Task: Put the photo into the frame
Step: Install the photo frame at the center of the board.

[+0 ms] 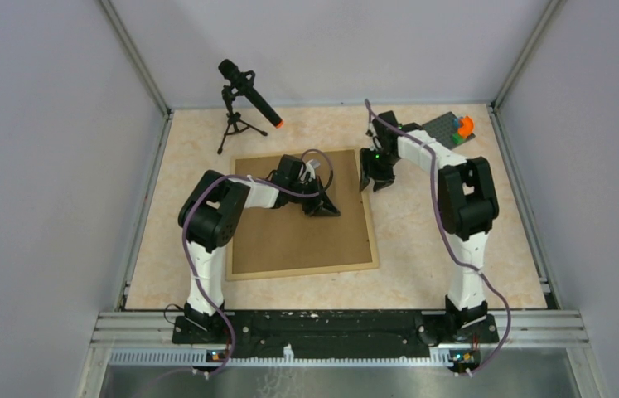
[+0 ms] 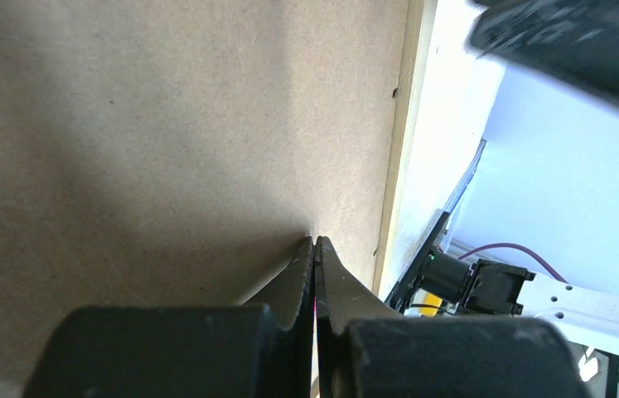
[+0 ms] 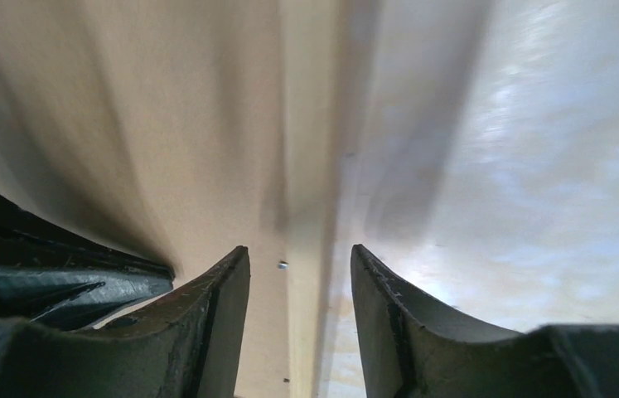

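The frame [image 1: 369, 224] lies face down on the desk [image 1: 422, 249], brown backing board [image 1: 289, 240] seated in it; the photo is out of sight, presumably beneath. The left gripper [image 2: 314, 242] has its fingers together, tips on the board; the right gripper [image 3: 299, 253] has its fingers apart, astride the frame's right strip; the step looks like closing the back, which calls for steady downward pressure.

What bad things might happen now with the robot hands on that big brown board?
The right gripper is open astride the edge of the frame; a crooked pinch might let it slip or twist. The left gripper, shut, seems to press its tip onto the brown backing board; pushing hard might scratch it or shove everything to the right.
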Robot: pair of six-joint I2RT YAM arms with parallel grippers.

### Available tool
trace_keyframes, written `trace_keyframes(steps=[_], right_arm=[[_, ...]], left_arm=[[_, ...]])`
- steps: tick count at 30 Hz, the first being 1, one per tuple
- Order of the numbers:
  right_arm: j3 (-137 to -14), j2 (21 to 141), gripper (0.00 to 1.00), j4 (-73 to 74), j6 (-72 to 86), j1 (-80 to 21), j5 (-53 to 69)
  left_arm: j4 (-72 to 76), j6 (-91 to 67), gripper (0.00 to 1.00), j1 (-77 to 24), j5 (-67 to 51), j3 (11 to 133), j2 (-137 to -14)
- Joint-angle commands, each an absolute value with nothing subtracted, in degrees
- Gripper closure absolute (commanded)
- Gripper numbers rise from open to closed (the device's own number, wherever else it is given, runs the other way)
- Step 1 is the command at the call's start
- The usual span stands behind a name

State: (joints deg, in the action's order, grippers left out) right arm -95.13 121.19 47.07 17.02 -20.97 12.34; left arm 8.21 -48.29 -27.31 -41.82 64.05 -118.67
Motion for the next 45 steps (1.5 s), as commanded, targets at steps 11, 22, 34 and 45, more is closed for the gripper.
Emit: trace_keyframes(steps=[11,22,34,45], right_arm=[[-98.9,123.4,0.56,33.5,19.4,-13.9,21.3],[-111.3,133.8,0.61,35.3,18.3,-12.4,23.7],[-105.7,134.2,0.63,33.9,17.0,-12.9,25.7],[-108.8,137.0,0.65,38.7,15.7,-15.0,18.9]], left_arm=[[4.0,-46.6,0.73,-27.1,-41.9,66.4,-115.5],[-3.2,-47.4,0.84,-26.5,-35.8,82.4,-123.5],[-3.0,-48.1,0.90,-24.0,-34.6,80.2,-128.4],[-5.4,-46.6,0.90,-23.9,-34.6,81.2,-128.0]])
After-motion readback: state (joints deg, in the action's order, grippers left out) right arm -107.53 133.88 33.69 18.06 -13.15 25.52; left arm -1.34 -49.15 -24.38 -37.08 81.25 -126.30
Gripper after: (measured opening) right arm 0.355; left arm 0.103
